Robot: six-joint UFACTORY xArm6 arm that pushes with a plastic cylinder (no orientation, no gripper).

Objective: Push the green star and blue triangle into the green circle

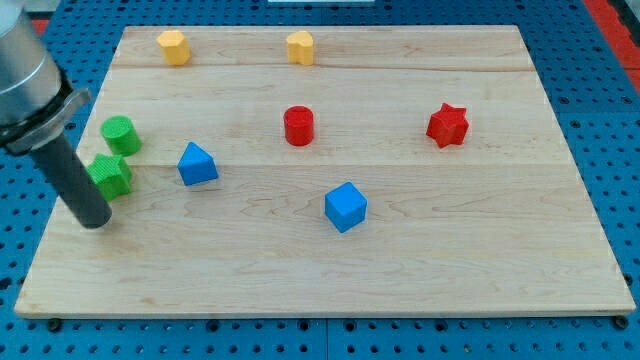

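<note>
The green star [110, 175] lies near the board's left edge, just below the green circle [120, 134], almost touching it. The blue triangle [197, 164] sits to the right of both, a short gap away from the star. My tip [95, 221] rests on the board just below and slightly left of the green star, close to it or touching its lower edge. The rod rises up-left to the grey arm at the view's top left.
A blue cube [346, 206] lies at centre. A red cylinder [298, 126] lies above and slightly left of it, and a red star [447, 125] lies further right. Two yellow blocks [173, 46] [300, 47] sit near the top edge. The wooden board [480, 270] lies on a blue pegboard.
</note>
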